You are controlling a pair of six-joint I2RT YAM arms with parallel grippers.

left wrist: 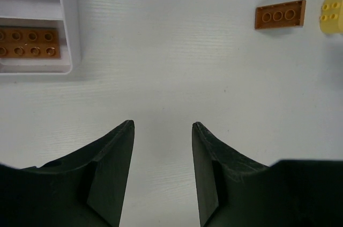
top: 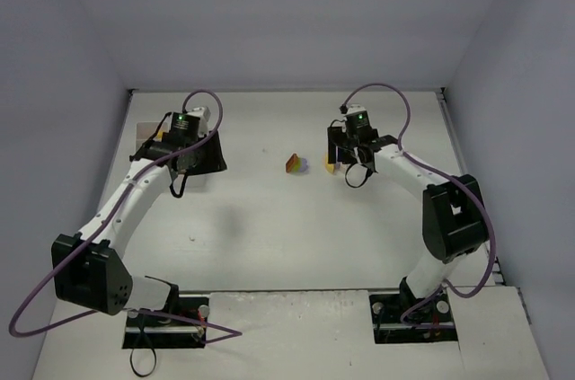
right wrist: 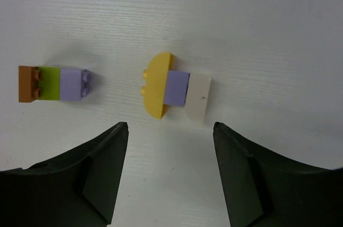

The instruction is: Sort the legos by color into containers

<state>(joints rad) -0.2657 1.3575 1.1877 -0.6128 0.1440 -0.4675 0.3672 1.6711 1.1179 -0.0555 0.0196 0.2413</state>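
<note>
1. My left claw (left wrist: pixel 162 125) hung over the table (left wrist: pixel 161 77), jaws apart, nothing between them.
2. The white tray (left wrist: pixel 69 23) sat ahead to its left, with one brown-orange brick (left wrist: pixel 28 43) in a compartment, which I judged sorted.
3. Ahead to its right lay the brown-orange end of the brown-green-lilac stack beside a yellow brick (left wrist: pixel 332 13).
4. My right claw (right wrist: pixel 170 125) was also spread and empty, with the yellow-lilac-white stack (right wrist: pixel 171 88) just ahead, centred.
5. The brown-green-lilac stack (right wrist: pixel 53 83) lay ahead-left, apart.
6. I judged the wide jaws suited straddling that stack; clipped pieces need separating first.
</note>
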